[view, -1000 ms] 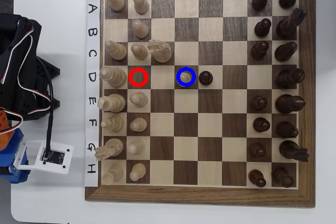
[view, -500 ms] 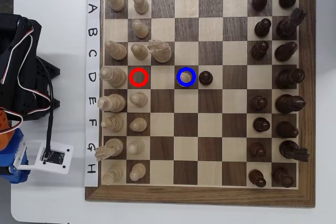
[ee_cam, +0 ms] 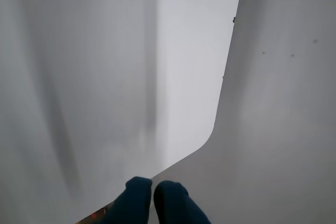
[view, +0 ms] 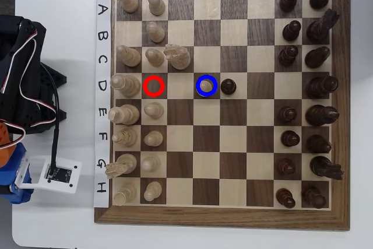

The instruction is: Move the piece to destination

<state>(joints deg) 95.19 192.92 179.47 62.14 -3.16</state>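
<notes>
In the overhead view the piece (view: 205, 86), a small pale pawn, stands upright inside the blue ring on the destination square (view: 206, 77), row D, column 4. The red-ringed square (view: 154, 86) in column 2 is bare. My arm is folded at the left, off the board, with its blue gripper end (view: 10, 173) near the view's left edge. In the wrist view my gripper (ee_cam: 153, 186) shows two blue fingertips (ee_cam: 137, 192) pressed together with nothing between them, above a white surface.
A dark pawn (view: 228, 85) stands right beside the piece. Pale pieces fill columns 1 and 2, with a pale knight (view: 178, 56) at C3. Dark pieces fill columns 7 and 8. The wrist view shows a rounded white edge (ee_cam: 212, 129).
</notes>
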